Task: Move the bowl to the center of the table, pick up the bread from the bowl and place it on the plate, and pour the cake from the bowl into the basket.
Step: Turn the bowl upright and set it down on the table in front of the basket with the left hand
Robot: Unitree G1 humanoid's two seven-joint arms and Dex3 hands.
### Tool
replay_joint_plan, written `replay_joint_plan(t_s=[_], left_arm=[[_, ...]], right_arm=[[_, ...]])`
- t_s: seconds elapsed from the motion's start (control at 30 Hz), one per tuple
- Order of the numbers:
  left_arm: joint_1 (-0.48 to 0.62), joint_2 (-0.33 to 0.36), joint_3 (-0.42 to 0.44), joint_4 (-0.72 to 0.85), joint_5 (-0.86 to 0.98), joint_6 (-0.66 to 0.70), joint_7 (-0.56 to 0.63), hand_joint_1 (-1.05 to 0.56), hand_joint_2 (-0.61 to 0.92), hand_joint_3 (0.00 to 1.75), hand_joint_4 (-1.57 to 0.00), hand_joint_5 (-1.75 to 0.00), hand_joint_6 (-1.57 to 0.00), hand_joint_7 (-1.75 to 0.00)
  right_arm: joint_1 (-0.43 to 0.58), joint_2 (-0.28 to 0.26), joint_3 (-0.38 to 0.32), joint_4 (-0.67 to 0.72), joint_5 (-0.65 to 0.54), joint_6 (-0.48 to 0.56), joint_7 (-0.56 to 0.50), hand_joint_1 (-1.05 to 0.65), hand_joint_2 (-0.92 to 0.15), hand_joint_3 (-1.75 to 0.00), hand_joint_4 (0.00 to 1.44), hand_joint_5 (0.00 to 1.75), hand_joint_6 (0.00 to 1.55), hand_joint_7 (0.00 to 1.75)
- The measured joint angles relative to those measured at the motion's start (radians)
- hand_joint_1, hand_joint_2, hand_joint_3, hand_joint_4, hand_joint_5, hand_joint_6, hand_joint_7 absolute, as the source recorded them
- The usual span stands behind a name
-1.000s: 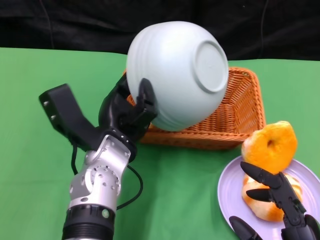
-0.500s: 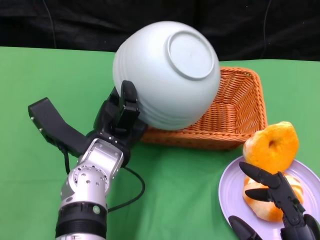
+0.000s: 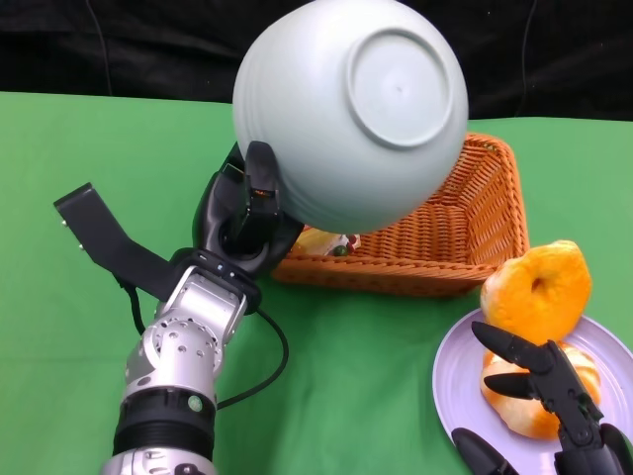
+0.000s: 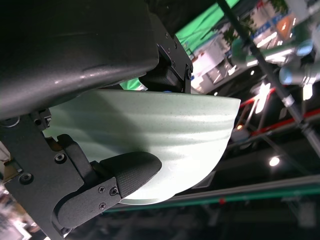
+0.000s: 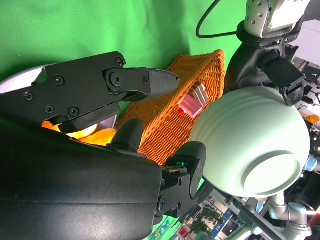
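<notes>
Green counter (image 3: 59, 148), black backdrop: cake tipped out.

My left hand (image 3: 247, 213) clamps the rim of the pale green ribbed ceramic bowl (image 3: 351, 109), now swung higher and fully upturned; the cake (image 3: 321, 240) has appeared beneath it in the orange wicker basket (image 3: 475, 223). My right hand (image 3: 539, 381), fingers spread, hovers over the orange bread (image 3: 534, 292) on the lilac plate (image 3: 455, 381).
</notes>
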Motion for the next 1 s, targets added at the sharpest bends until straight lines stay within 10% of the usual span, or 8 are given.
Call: replay_joint_plan(t_s=[0.43, 1.0], left_arm=[[0.141, 0.153, -0.192, -0.182, 0.315, -0.223, -0.179, -0.15, 0.38, 1.39, -1.03, -1.75, -0.94, -1.59], [0.338, 0.419, -0.358, -0.329, 0.789, -0.936, -0.123, -0.08, 0.35, 1.49, -1.0, -1.75, -0.83, -1.74]], right_arm=[[0.0, -0.006, 0.0, 0.004, 0.009, -0.002, -0.002, -0.31, -0.92, -0.37, 0.12, 1.13, 0.07, 0.77], [0.002, -0.003, 0.0, 0.004, -0.015, -0.002, -0.041, -0.37, -0.92, -0.41, 0.05, 1.07, 0.0, 0.75]])
